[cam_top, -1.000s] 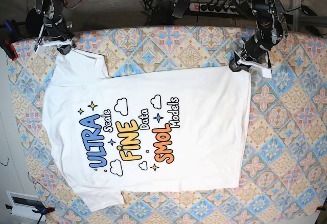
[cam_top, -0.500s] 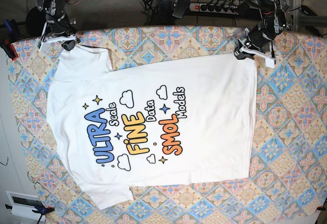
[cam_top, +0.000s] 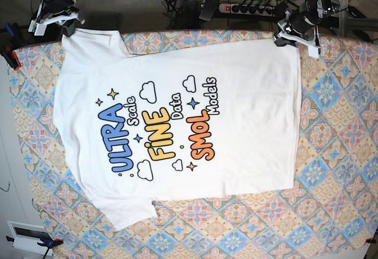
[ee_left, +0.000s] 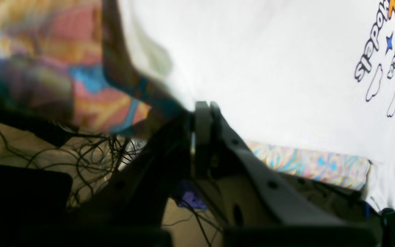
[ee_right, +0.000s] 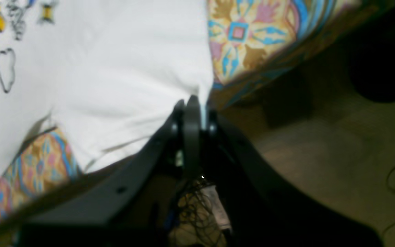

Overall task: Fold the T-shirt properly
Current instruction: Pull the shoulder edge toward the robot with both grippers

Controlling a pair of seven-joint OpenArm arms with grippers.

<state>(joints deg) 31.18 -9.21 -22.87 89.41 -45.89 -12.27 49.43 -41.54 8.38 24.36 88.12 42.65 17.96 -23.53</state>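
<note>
While I hold both far corners, findings follow.
Jaws: my left gripper (cam_top: 293,32) and right gripper (cam_top: 56,21) are each clamped on the T-shirt (cam_top: 177,123).
Position: spread print-up on the patterned table (cam_top: 336,152).
Progress: flattened only; no fold made, all folds remain.
Orientation: long axis across the base view, hem toward my left arm.

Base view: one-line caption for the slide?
Both grippers, left and right, pinch the printed T-shirt by two corners at the patterned table's far edge.
</note>
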